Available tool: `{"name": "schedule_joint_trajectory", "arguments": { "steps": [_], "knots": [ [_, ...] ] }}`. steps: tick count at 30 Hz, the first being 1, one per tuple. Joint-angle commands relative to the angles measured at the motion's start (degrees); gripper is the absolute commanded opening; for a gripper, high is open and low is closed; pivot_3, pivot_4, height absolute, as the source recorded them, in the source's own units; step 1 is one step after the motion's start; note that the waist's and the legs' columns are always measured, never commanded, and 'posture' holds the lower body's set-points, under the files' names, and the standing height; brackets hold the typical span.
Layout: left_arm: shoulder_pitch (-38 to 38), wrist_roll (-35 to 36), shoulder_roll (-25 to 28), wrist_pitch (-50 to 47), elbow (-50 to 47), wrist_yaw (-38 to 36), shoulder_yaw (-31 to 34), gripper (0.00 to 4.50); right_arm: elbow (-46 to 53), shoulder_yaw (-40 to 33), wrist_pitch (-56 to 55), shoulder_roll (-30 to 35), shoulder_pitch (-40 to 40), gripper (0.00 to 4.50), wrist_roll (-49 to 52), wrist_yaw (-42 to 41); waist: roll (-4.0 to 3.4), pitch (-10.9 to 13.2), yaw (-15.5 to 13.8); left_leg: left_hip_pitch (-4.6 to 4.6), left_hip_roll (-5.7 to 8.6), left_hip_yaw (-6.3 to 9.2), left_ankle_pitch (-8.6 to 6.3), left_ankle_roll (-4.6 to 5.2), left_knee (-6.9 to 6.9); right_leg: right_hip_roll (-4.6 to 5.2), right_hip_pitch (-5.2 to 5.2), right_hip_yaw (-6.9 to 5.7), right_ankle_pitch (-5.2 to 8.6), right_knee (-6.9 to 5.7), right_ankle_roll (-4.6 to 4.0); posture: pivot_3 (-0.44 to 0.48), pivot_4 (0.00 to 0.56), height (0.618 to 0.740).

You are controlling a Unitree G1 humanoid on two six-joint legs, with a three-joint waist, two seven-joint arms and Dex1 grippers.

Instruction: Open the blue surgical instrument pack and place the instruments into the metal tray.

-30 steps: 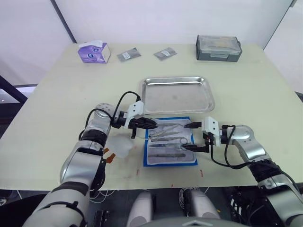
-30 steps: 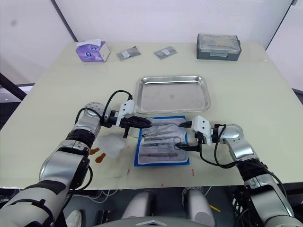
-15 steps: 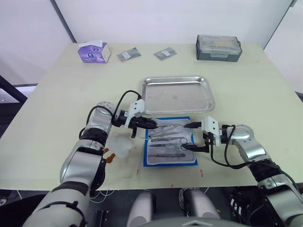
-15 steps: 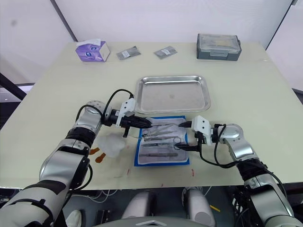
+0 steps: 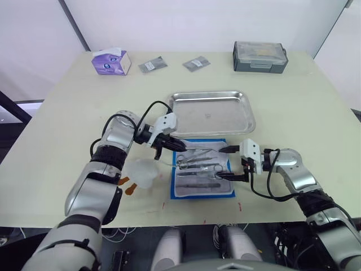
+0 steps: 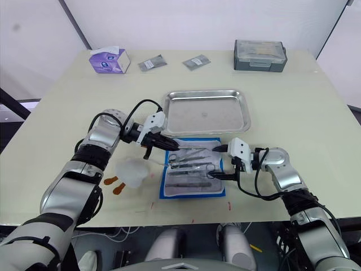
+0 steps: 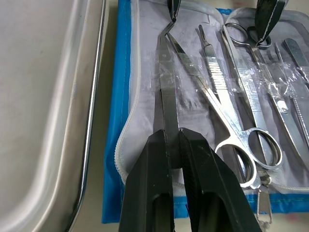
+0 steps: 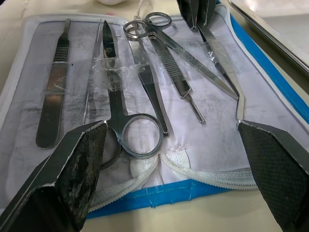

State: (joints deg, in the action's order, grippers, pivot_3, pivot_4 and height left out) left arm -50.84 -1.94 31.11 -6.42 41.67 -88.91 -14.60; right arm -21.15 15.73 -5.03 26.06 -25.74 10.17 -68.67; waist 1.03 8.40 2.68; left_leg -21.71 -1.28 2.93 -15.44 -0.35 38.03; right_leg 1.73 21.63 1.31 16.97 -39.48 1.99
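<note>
The blue surgical instrument pack (image 5: pixel 203 175) lies open on the table just in front of the metal tray (image 5: pixel 225 118), its pale lining up. Several slim metal instruments (image 8: pixel 145 72) lie in it: scissors, forceps, a scalpel handle. My left gripper (image 7: pixel 173 137) is at the pack's far left corner, shut on thin bent tweezers (image 7: pixel 166 96) whose tip still reaches across the lining. My right gripper (image 5: pixel 225 164) is open at the pack's right edge, one finger (image 8: pixel 82 164) at the ring handle of a pair of scissors and the other by the tweezers' tip.
A crumpled clear plastic sheet (image 5: pixel 141 172) and small orange scraps (image 5: pixel 127 186) lie left of the pack. At the table's far side are a purple tissue box (image 5: pixel 111 61), two grey sachets (image 5: pixel 153 65), and a grey lidded box (image 5: pixel 260 56).
My left arm has lifted and shifted slightly toward the tray, fingers still at the pack's far left corner. The right arm and pack have not moved.
</note>
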Motion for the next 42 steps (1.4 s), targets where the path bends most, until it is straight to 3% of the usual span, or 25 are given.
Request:
{"name": "schedule_joint_trajectory", "arguments": {
  "steps": [1,6,21,42],
  "knots": [
    [-0.46,0.62,1.45,-2.62,-3.74,-2.19,-0.63,0.08,-3.09,3.77,2.52,0.19,2.31,4.5,-5.34,1.08,0.0,0.0,0.0,0.0,0.0,0.01,0.0,0.0,0.0,0.0,0.0,0.0,0.0,0.0,0.0,0.0,0.15,0.734],
    [-0.25,0.63,3.13,-5.42,-5.95,-3.03,-1.75,0.08,-3.33,3.92,2.72,0.16,2.23,4.5,-5.54,1.16,0.0,0.0,0.02,0.0,-0.01,0.03,0.0,0.0,-0.01,-0.01,0.0,0.01,0.0,0.0,-0.01,0.0,0.15,0.734],
    [5.16,2.47,7.43,-19.95,-17.98,5.12,0.39,0.08,-3.47,4.02,2.61,-0.51,2.41,4.5,-5.66,1.5,-0.01,0.01,0.2,0.02,-0.03,0.18,0.0,0.0,-0.05,-0.03,0.0,0.02,0.01,0.02,-0.02,0.0,0.15,0.734],
    [11.51,8.37,15.19,-29.16,-29.82,8.58,1.72,0.08,-3.62,3.74,2.52,-0.78,2.68,4.5,-5.88,1.4,-0.02,0.02,0.61,0.05,-0.03,0.25,0.0,0.0,-0.16,-0.03,0.0,-0.01,0.04,0.03,-0.07,0.0,0.15,0.734]
  ]
}}
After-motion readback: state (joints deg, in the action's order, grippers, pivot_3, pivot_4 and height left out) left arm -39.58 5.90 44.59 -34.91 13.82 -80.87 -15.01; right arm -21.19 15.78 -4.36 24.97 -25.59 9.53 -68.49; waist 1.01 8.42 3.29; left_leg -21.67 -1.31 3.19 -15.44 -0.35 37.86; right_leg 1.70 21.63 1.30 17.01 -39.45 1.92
